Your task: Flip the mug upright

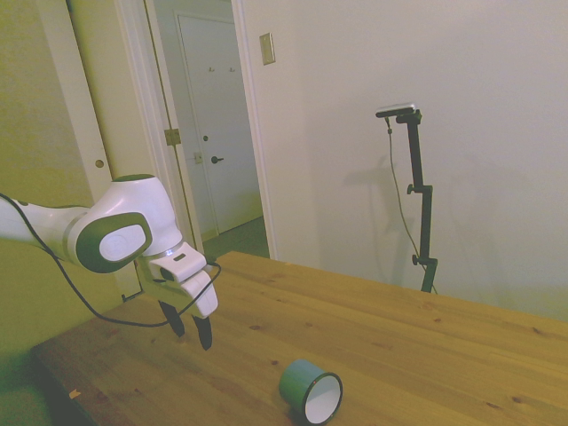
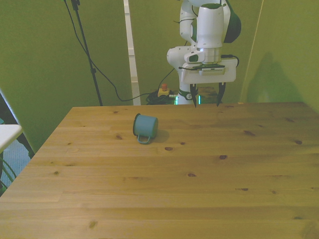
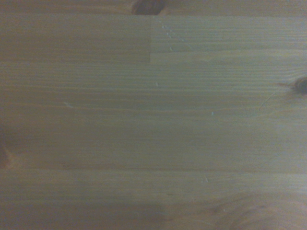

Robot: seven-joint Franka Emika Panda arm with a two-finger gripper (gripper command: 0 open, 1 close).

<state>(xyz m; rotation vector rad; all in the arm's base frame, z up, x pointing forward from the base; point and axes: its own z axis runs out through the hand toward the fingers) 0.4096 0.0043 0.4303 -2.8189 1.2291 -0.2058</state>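
Note:
The teal mug (image 1: 311, 390) lies on its side on the wooden table (image 2: 199, 189); in the side view its white inside and dark rim face the camera. From the front, the mug (image 2: 145, 127) shows its base and its loop handle, which rests against the wood. My gripper (image 2: 206, 101) hangs open and empty above the table's far edge, off to the front view's right of the mug and well apart from it. From the side, the gripper (image 1: 192, 331) points down, left of the mug. Only bare planks (image 3: 153, 115) fill the wrist view.
A white surface edge (image 2: 7, 133) juts in at the front view's left, off the table. Cables and a red-topped device (image 2: 163, 90) lie behind the table. A doorway (image 1: 217, 133) stands beyond the table in the side view.

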